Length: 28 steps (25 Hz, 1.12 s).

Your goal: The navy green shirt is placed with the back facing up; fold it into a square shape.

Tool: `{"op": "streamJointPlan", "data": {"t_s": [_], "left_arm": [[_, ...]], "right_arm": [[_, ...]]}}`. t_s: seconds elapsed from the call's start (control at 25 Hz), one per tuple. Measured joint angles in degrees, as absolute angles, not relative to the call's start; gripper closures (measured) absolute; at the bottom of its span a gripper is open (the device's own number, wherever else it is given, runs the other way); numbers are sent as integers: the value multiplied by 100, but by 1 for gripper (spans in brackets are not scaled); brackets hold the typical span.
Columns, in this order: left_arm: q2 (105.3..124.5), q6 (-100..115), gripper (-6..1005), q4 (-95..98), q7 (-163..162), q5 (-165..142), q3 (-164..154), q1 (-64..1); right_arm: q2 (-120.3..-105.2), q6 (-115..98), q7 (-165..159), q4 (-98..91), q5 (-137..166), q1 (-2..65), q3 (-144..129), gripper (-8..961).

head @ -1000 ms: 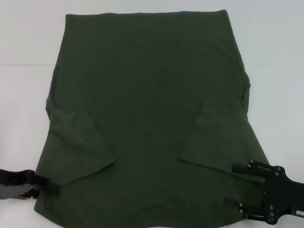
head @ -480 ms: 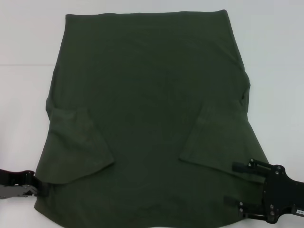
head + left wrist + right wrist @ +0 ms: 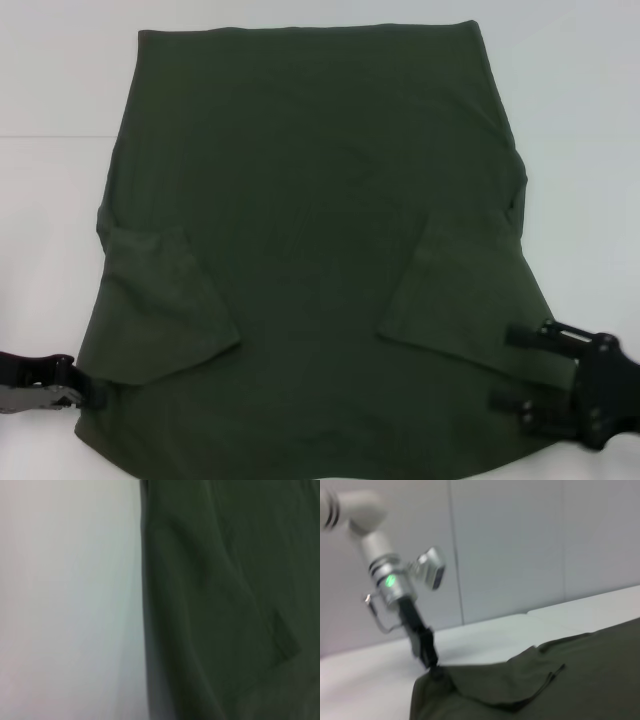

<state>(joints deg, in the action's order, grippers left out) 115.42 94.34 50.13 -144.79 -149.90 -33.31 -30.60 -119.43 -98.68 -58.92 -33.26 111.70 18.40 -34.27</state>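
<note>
Right hand has shifted, open over shirt.

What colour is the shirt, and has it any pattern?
The shirt is plain dark olive green, no pattern visible; head view shows it best.

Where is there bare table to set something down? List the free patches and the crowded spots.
Free: the white table along the olive green shirt's left edge, above the left gripper; the strip along its right edge, above the right gripper; a thin band beyond its far edge. Crowded: the middle, all shirt, and both near corners, where the grippers sit.
</note>
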Motion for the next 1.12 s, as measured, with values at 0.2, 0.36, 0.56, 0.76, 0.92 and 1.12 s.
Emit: {"op": "streamJointPlan", "data": {"t_s": [0.2,0.36,0.56,0.76,0.92,1.12], "left_arm": [[11496,9516,983,4982,-14330,-14897,-3324,-3046],[11436,9530,983,4901,-14276,-14866,-3321,-3065],[11400,9527,983,4853,-14151,-14847,-3321,-3070],[11349,9541,983,4769,-14056,-14725,-3315,-3078],[11345,9542,983,4745,-13991,-14713,-3331,-3101],[11345,9504,983,4745,-13940,-14712,-3311,-3107]], "right_arm": [[-11641,-10419,-8596,-4331,11210,1861,-3242,124],[-11139,-10483,-11096,-4901,11462,2003,-3253,126],[-10534,-10797,-13055,-4914,12398,2471,-3181,175],[-10491,-10945,-13849,-4958,13660,3022,-3089,248],[-10627,-10766,-13948,-4935,14506,3406,-3205,251],[-10855,-10380,-14068,-4884,14967,3583,-3446,251]]}}
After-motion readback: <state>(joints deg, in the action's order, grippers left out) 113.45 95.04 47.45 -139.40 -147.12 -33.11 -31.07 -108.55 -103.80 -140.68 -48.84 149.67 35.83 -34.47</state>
